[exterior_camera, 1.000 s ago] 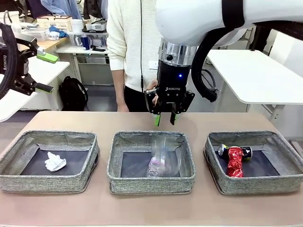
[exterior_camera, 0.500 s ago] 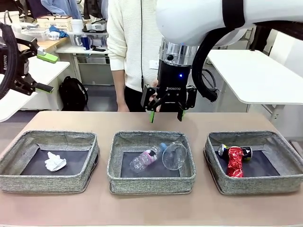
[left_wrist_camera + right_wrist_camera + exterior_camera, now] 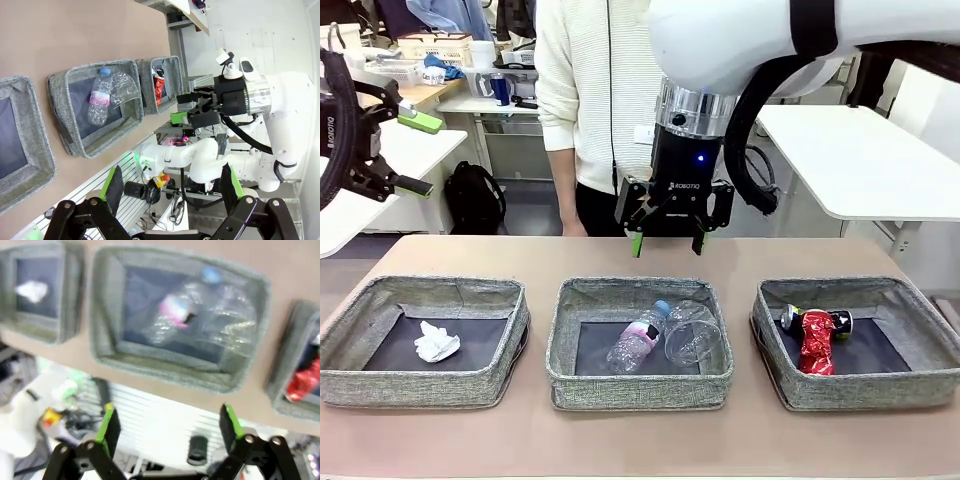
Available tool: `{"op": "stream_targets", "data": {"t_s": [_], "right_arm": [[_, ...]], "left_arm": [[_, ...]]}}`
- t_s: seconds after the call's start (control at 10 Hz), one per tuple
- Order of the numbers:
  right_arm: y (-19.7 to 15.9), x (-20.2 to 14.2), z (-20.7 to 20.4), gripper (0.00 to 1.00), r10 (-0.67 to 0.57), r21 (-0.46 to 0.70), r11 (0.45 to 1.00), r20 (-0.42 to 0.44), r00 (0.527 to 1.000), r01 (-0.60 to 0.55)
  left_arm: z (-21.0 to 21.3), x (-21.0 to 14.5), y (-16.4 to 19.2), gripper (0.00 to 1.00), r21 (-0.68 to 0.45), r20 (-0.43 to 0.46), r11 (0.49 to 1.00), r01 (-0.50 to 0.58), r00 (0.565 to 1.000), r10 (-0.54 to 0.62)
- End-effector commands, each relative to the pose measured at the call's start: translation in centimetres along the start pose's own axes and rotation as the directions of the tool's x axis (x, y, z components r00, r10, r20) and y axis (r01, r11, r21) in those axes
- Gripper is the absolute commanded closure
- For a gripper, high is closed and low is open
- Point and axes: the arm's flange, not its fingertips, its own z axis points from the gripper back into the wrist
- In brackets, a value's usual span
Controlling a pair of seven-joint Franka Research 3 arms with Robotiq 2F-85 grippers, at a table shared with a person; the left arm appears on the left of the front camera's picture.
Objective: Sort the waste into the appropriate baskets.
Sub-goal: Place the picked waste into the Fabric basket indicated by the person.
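Nearest the robot, 3 shallow grey woven-fabric baskets sit in a row on the brown table [image 3: 740, 255]. The left basket [image 3: 380, 380] holds a crumpled ball of white paper [image 3: 437, 343]. The middle basket [image 3: 640, 388] holds a clear plastic bottle with a blue cap and pink label [image 3: 638, 338] lying on its side, touching a clear plastic cup [image 3: 693, 334] tipped beside it. The right basket [image 3: 865, 390] holds a crushed red can [image 3: 816, 341] against a dark can [image 3: 839, 322].

The right gripper [image 3: 667, 243] hangs above the far rim of the middle basket, jaws spread wide and empty; the release step looks complete. To finish it well, the arm should probably rise straight up before travelling sideways, so its green pads [image 3: 637, 245] pass clear of the soft basket wall.

No loose litter shows on the bare table between and beyond the baskets, so sorting appears near done. The left gripper [image 3: 416, 150] waits high off the table's left edge, jaws apart and empty, well clear of the row.

Farther off, a person in a white knitted sweater [image 3: 590, 90] stands at the far edge, just behind the right gripper; that side leaves the least room.
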Motion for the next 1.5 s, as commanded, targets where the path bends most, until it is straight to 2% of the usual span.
{"op": "stream_targets", "data": {"t_s": [0.0,0.1,0.3,0.4,0.5,0.7,0.8,0.9,1.0,1.4], "right_arm": [[-2.1,-1.5,3.3,0.0,-0.007,0.415,0.91,0.024,1.0,-0.004],[-4.4,-2.9,5.5,0.0,-0.03,0.626,0.778,-0.043,0.999,0.051],[-9.2,-6.4,7.2,0.0,-0.083,0.773,0.626,-0.061,0.995,0.099],[-12.3,-8.9,7.5,0.0,-0.121,0.842,0.532,-0.028,0.992,0.088],[-15.3,-11.2,7.5,0.0,-0.215,0.866,0.487,-0.01,0.977,0.116],[-20.9,-15.4,7.4,0.0,-0.366,0.922,0.38,0.078,0.927,0.073],[-22.8,-16.6,7.2,0.0,-0.414,0.925,0.365,0.059,0.908,0.106],[-24.6,-17.0,6.6,0.0,-0.478,0.907,0.362,-0.017,0.878,0.214],[-22.1,-15.1,7.3,0.0,-0.372,0.913,0.384,0.017,0.928,0.137],[-22.1,-15.1,7.3,0.0,-0.372,0.913,0.384,0.017,0.928,0.137]], "left_arm": [[0.2,-0.1,0.1,0.0,-0.009,-0.004,1.0,0.02,1.0,-0.02],[0.2,-0.1,0.1,0.0,-0.009,-0.004,1.0,0.02,1.0,-0.02],[0.2,-0.1,0.1,0.0,-0.009,-0.004,1.0,0.02,1.0,-0.02],[0.2,-0.1,0.1,0.0,-0.009,-0.004,1.0,0.02,1.0,-0.02],[0.2,-0.1,0.1,0.0,-0.009,-0.004,1.0,0.02,1.0,-0.02],[0.2,-0.1,0.1,0.0,-0.009,-0.004,1.0,0.02,1.0,-0.02],[0.2,-0.1,0.1,0.0,-0.009,-0.004,1.0,0.02,1.0,-0.02],[0.2,-0.1,0.1,0.0,-0.009,-0.004,1.0,0.02,1.0,-0.02],[0.2,-0.1,0.1,0.0,-0.009,-0.004,1.0,0.02,1.0,-0.02],[0.2,-0.1,0.1,0.0,-0.009,-0.004,1.0,0.02,1.0,-0.02]]}}
